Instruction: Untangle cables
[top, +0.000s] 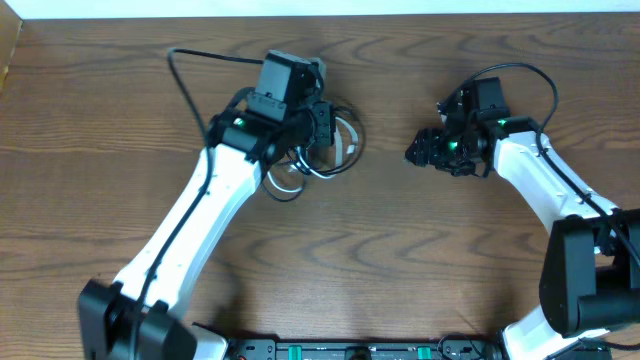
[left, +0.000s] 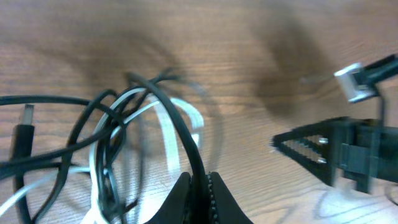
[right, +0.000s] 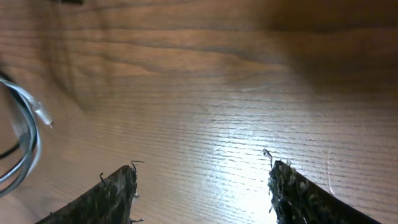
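A tangle of thin black and white cables (top: 320, 150) hangs from my left gripper above the wooden table, partly hidden under my left arm. My left gripper (left: 200, 182) is shut on one black cable (left: 177, 118) that arches up out of the knot, with a white cable (left: 169, 134) looped beneath it. A black USB plug (left: 23, 134) is at the left of the tangle. My right gripper (top: 417, 150) hovers a little to the right of the tangle, and its fingers (right: 118, 193) stand wide apart over bare wood, holding nothing. A white cable loop (right: 28, 134) shows at the left edge of the right wrist view.
A long black cable (top: 185, 75) runs from the left gripper's wrist back along the left arm. The right gripper's black toothed fingers (left: 311, 149) appear in the left wrist view, with a silver plug (left: 354, 81) above them.
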